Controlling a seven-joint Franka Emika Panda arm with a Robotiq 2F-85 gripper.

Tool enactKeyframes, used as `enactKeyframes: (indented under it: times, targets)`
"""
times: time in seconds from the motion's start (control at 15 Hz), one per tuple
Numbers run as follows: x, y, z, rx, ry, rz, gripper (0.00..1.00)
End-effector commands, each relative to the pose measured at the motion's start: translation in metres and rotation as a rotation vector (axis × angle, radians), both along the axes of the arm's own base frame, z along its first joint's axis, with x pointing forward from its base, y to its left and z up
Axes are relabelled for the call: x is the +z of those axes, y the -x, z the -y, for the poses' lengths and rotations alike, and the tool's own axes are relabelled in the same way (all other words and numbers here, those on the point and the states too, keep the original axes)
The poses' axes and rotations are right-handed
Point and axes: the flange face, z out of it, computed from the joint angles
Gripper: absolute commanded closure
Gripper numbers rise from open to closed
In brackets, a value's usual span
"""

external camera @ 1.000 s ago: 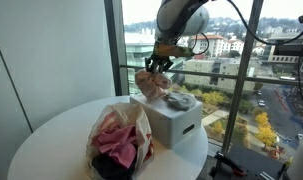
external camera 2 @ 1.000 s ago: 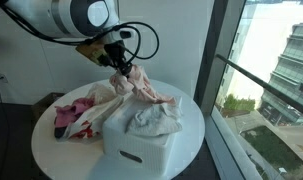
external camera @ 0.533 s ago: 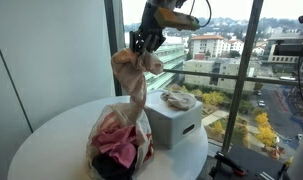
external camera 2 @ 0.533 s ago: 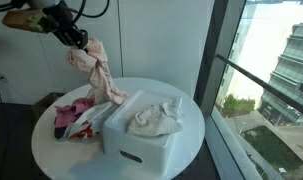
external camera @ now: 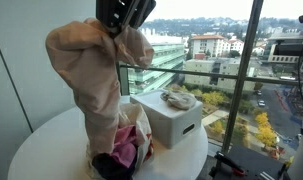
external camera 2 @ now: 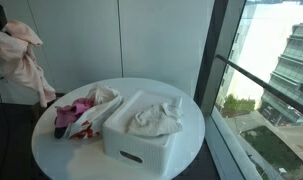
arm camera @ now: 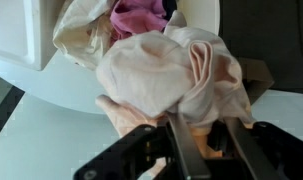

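My gripper (external camera: pixel 119 24) is shut on a pale pink garment (external camera: pixel 91 70) that hangs long and bunched high above the table. In an exterior view the same pink garment (external camera 2: pixel 23 55) dangles at the far left edge, off the side of the round white table (external camera 2: pixel 191 120). In the wrist view the pink garment (arm camera: pixel 171 70) fills the picture just beyond my gripper (arm camera: pixel 203 140), whose dark fingers (arm camera: pixel 181 150) pinch its folds. Below it lies a heap of pink and magenta clothes (external camera: pixel 116 145) in a bag. A white box (external camera 2: pixel 141 135) holds a crumpled whitish cloth (external camera 2: pixel 156 118).
A tall window with a dark frame (external camera: pixel 253 70) stands just behind the table, with city buildings outside. A pale wall (external camera 2: pixel 141 40) backs the table. The white box (external camera: pixel 169 122) sits near the table's edge by the window.
My gripper has carried the pink garment up and away from the white box, over the clothes heap and away from the window. The garment now hangs full length.
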Motion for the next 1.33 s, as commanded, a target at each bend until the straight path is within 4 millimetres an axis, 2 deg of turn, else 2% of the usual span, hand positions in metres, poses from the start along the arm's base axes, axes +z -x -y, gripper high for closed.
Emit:
enactKeyframes:
  times: [0.0,0.27,0.47,0.67,1.07,1.27]
  targets:
    - [-0.022,-0.009,-0.021,0.169,0.002,-0.031,0.95]
    - [-0.054,-0.032,-0.029,0.213,0.074,-0.043,0.95]
    - [-0.061,-0.043,-0.031,0.220,0.118,-0.009,0.94]
    - [-0.070,-0.052,-0.020,0.188,0.192,0.002,0.94]
    - [-0.054,-0.061,0.011,0.066,0.248,0.095,0.94]
    - [-0.037,-0.060,0.022,0.000,0.264,0.155,0.94]
